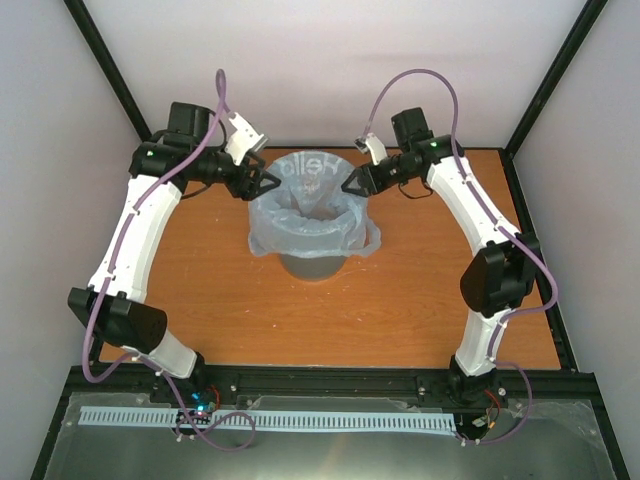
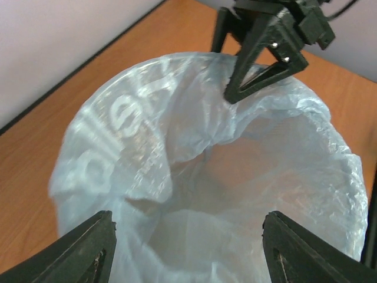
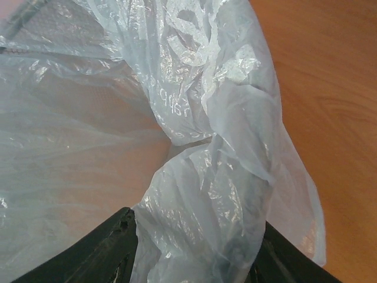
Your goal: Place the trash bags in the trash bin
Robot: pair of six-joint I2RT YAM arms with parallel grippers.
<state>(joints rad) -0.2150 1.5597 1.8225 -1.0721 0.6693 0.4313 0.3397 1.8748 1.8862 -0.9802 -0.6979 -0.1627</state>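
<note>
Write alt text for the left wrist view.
A pale, see-through trash bag gapes open, filling the frame. The left fingers sit spread wide at its near edge; the right fingers meet its far edge. Orange table behind.

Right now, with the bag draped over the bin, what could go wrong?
A fold of the trash bag lies between the right fingers, so backing away could drag the film off the rim or tip the trash bin. The bag also sits loose and uneven, so it may slump inside.
</note>
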